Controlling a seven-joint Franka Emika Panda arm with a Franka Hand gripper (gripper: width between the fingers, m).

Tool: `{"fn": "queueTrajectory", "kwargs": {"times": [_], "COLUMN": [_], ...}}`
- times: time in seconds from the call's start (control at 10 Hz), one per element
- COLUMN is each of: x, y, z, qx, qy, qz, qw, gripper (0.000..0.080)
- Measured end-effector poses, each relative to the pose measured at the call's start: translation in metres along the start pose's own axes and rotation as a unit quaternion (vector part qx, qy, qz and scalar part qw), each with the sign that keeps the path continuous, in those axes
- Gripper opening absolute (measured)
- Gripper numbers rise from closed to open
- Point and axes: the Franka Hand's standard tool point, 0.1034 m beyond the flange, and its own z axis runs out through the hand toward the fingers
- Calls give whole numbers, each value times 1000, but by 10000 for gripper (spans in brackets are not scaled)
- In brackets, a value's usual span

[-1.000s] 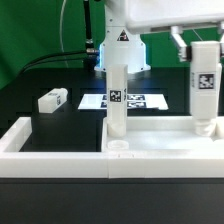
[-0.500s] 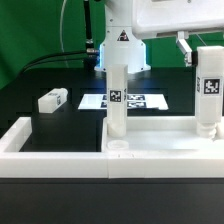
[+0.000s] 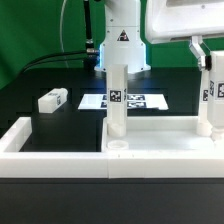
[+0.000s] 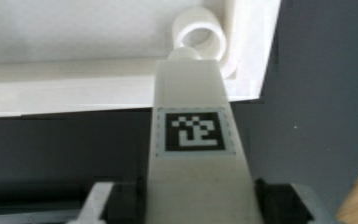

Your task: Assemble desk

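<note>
The white tabletop slab (image 3: 160, 137) lies flat at the exterior view's right front, raised rim up. One white tagged leg post (image 3: 116, 95) stands upright at its left corner. My gripper (image 3: 213, 55) is shut on a second leg post (image 3: 213, 100), held upright at the slab's right side, its foot down at the slab. In the wrist view my gripper (image 4: 190, 205) clamps this leg (image 4: 194, 120) from both sides, and its far end meets a corner of the tabletop (image 4: 69, 90). A third leg (image 3: 52, 99) lies loose on the table at the left.
The long low white border wall (image 3: 50, 160) runs along the front and up the exterior view's left side. The marker board (image 3: 140, 101) lies flat behind the standing leg. The arm's base (image 3: 120, 45) stands at the back.
My gripper and the held leg have shifted toward the exterior view's right. The leg's tag still faces the camera.
</note>
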Motion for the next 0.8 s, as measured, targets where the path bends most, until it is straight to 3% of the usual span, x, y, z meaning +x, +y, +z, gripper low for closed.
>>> {"fn": "queueTrajectory", "kwargs": {"times": [0.8], "x": [-1], "y": [-5], "z": [8], "qx": [0], "qy": [-4], "qz": [-17], "qw": [1000], "gripper": [287]}}
